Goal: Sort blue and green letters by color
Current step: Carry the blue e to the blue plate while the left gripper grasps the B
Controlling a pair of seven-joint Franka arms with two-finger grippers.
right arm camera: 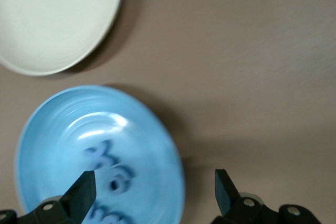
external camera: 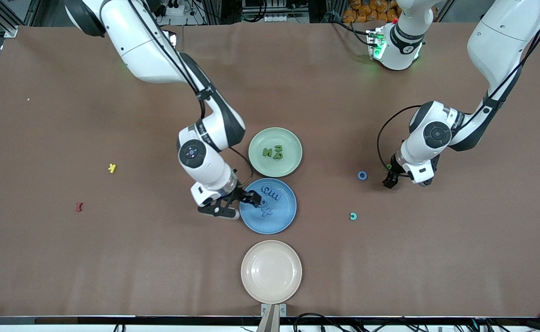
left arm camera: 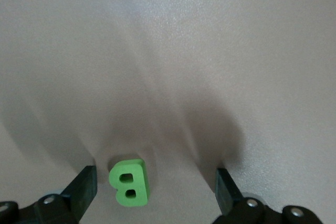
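My left gripper (external camera: 391, 178) hangs low and open over the table toward the left arm's end, astride a bright green letter B (left arm camera: 129, 182) (external camera: 388, 167) that lies flat between its fingers (left arm camera: 84, 188), closer to one of them. My right gripper (external camera: 242, 205) is open over the edge of the blue plate (external camera: 284, 216) (right arm camera: 155, 145), with nothing between its fingers. Several blue letters (external camera: 269, 199) (right arm camera: 110, 170) lie on that plate. The green plate (external camera: 293, 143), farther from the front camera, carries olive green letters (external camera: 272, 152).
A blue ring-shaped letter (external camera: 362, 175) and a teal C-shaped piece (external camera: 353, 216) lie on the table between the plates and the left gripper. A cream plate (external camera: 271, 271) sits near the front edge. A yellow K (external camera: 112, 168) and a dark red piece (external camera: 79, 207) lie toward the right arm's end.
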